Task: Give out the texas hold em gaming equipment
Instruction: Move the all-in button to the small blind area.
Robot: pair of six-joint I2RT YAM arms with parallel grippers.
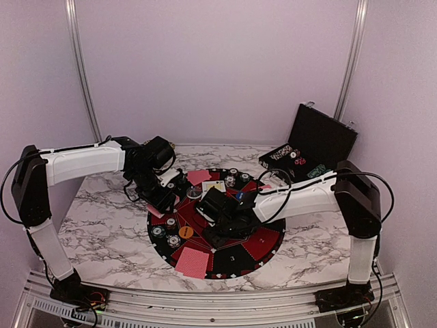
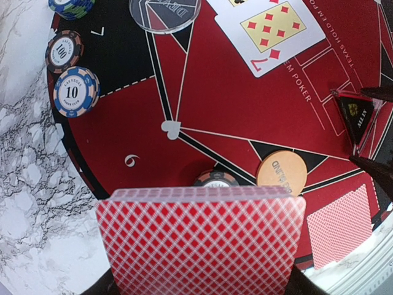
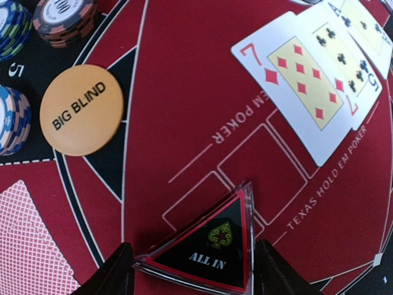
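Observation:
My left gripper (image 2: 202, 286) is shut on a deck of red-backed playing cards (image 2: 202, 239), held above the mat's left part near an orange disc (image 2: 281, 172) and a chip stack (image 2: 216, 179). My right gripper (image 3: 195, 273) is shut on a clear triangular ALL IN marker (image 3: 209, 246), tilted just over the mat's middle boxes. A 7 of diamonds (image 3: 301, 83) lies face up beside overlapping club cards (image 3: 344, 55). The orange BIG BLIND disc (image 3: 81, 109) lies to the left. Chip stacks (image 2: 76, 91) (image 2: 64, 51) line the mat's rim, and a clear disc (image 2: 164, 13) lies by them.
The round red-and-black mat (image 1: 263, 242) covers the middle of the marble table. An open black case (image 1: 321, 137) with chips stands at the back right. Face-down cards (image 1: 192, 262) (image 1: 199, 176) lie at the mat's near and far edges. Both arms reach over the mat.

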